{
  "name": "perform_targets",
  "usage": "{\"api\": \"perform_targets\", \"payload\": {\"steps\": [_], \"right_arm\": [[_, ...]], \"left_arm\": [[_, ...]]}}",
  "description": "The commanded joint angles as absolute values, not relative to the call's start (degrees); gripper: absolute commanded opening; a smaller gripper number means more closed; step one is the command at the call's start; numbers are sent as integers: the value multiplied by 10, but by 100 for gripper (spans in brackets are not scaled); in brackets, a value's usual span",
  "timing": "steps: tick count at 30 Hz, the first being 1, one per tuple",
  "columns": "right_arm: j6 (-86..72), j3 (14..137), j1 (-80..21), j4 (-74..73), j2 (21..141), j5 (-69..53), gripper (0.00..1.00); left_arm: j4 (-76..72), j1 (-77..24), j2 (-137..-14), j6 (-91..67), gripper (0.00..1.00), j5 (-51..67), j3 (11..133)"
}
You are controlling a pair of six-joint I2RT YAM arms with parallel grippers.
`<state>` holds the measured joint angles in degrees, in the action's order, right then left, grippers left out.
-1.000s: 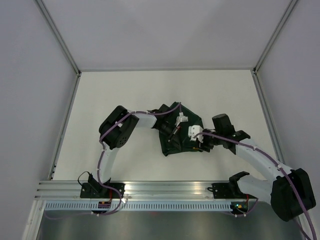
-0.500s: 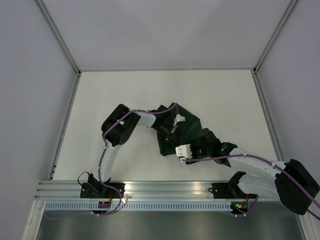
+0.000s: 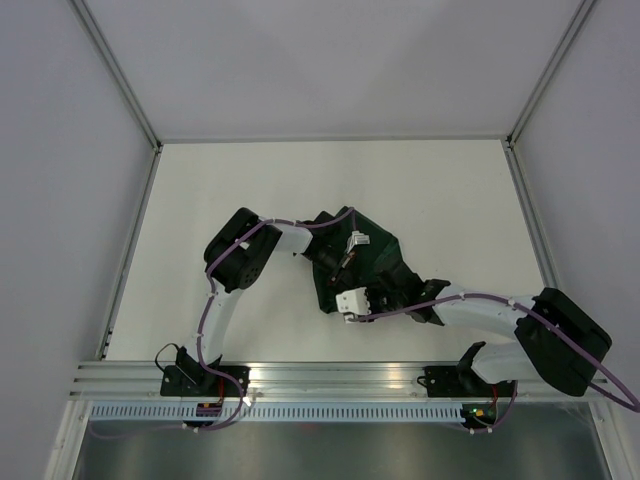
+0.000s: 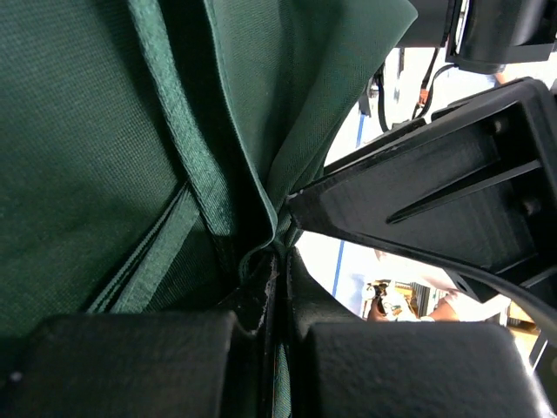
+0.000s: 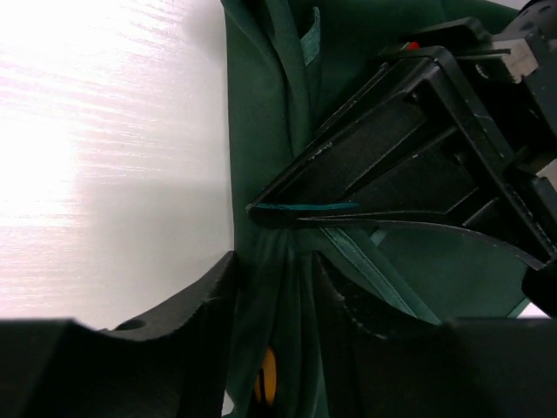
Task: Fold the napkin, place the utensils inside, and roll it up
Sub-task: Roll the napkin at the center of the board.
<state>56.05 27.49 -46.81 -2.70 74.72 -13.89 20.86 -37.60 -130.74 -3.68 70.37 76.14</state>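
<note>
The napkin [image 3: 378, 258] lies bunched and folded over on itself near the middle of the desk [image 3: 240, 180], a little toward 5 o'clock from centre, not spread flat. In the right wrist view one orange utensil [image 5: 268, 383] is glimpsed low among the folds, and no others can be made out. It is therefore judged, not seen, that the utensils are wrapped and the rolling is in hand.

A ridge of cloth is pinched by the left jaws, which are shut tight on it. The left wrist view shows the hem drawn up into their tips. In the top view this pinch sits toward the napkin's 6 o'clock side, reached by the left arm [image 3: 240, 262] from 8 o'clock. The hold is probably meant to anchor the bundle so that it neither slides nor unrolls while the other side is worked.

The right jaws are set astride the same ridge just beside the left tips, near the napkin's 6 o'clock edge, with the right arm [image 3: 490, 312] lying low from 4 o'clock. They stand about half apart with cloth filling the gap, and whether the cloth is clamped cannot be told. A placement so near the left pinch suggests a hand-over or a fresh bite on the roll. Two risks are judged: the tips fouling each other, and the utensil slipping out of an open end.
</note>
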Motion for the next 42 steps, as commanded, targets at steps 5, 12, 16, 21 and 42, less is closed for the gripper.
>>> {"api": "perform_targets", "payload": {"steps": [5, 12, 16, 21, 42], "right_arm": [[557, 309, -470, -102, 773, -138, 36], [546, 367, -462, -210, 809, -193, 14], [553, 405, -430, -284, 839, -249, 9], [589, 460, -388, -364, 888, -319, 9], [721, 649, -260, -621, 1126, -464, 8]], "left_arm": [[243, -371, -1331, -1, 2, 674, 773], [256, -364, -1304, 24, 14, 679, 771], [253, -362, -1270, 27, 25, 681, 766], [222, -352, -1213, 6, 36, 663, 758], [-173, -384, -765, -130, 47, 170, 384]]}}
